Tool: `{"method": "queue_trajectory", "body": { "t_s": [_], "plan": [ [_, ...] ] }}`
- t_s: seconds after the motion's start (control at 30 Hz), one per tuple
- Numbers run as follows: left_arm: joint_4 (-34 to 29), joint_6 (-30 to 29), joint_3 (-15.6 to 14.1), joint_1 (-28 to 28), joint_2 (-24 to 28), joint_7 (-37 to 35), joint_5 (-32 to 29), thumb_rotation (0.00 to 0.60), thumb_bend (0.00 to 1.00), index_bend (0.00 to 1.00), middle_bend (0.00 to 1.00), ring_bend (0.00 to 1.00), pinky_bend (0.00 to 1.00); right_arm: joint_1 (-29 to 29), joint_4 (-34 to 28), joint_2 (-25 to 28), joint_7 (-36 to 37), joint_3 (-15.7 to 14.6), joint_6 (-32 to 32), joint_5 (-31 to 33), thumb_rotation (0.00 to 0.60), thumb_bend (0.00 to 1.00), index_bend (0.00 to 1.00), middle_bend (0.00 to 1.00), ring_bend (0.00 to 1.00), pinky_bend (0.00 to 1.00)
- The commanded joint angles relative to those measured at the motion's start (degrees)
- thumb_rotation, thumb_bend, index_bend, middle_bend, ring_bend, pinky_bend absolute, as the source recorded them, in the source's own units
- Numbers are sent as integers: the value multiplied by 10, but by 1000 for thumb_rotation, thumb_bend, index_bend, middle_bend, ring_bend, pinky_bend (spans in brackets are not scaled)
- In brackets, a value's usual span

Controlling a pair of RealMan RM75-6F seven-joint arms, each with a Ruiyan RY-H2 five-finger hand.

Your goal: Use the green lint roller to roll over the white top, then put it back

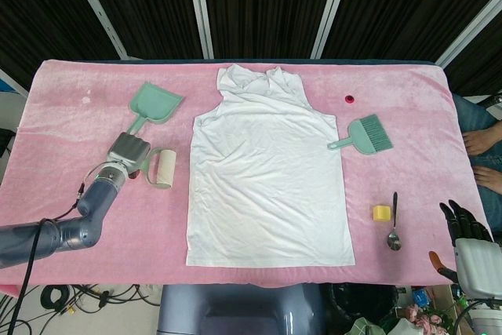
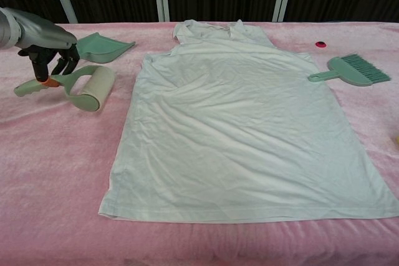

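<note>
The white top [image 1: 267, 170] [image 2: 243, 123] lies flat on the pink cloth in the middle of the table. The green lint roller [image 1: 161, 169] [image 2: 87, 88] is left of the top, off its edge, its pale roll over the pink cloth. My left hand [image 1: 127, 151] [image 2: 47, 48] grips the roller's green handle from above. My right hand [image 1: 463, 221] shows its pale back and dark fingers at the lower right edge of the head view, away from the table's things; whether it is open I cannot tell.
A green dustpan [image 1: 153, 106] [image 2: 103, 47] lies just behind the left hand. A green hand brush [image 1: 365, 135] [image 2: 352, 70] lies right of the top. A small red object [image 1: 350, 99], a yellow block [image 1: 381, 213] and a spoon [image 1: 394, 225] sit to the right.
</note>
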State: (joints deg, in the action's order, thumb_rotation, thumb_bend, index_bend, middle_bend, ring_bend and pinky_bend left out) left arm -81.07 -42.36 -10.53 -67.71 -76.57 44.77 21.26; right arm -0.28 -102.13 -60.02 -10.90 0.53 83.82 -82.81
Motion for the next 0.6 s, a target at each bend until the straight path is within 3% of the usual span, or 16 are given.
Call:
{"method": "queue_trajectory", "body": {
  "t_s": [0.03,0.13,0.23,0.6],
  "plan": [
    [38,14,-7,21,-20,-18,31,600,543,698,618,518,731,1,0,0,1,1,-1,1,600,184,0,46,101,208],
    [56,18,-2,30,-31,-31,56,600,542,678,606,510,725,1,0,1,1,1,-1,1,600,184,0,46,101,208],
    [64,21,-2,33,-36,-31,67,600,513,594,559,477,696,1,0,0,2,2,0,0,600,184,0,46,101,208],
    [41,-4,-14,19,-35,14,-24,600,307,310,255,239,536,1,0,-1,3,1,0,-2,600,184,0,46,101,208]
  ]
}}
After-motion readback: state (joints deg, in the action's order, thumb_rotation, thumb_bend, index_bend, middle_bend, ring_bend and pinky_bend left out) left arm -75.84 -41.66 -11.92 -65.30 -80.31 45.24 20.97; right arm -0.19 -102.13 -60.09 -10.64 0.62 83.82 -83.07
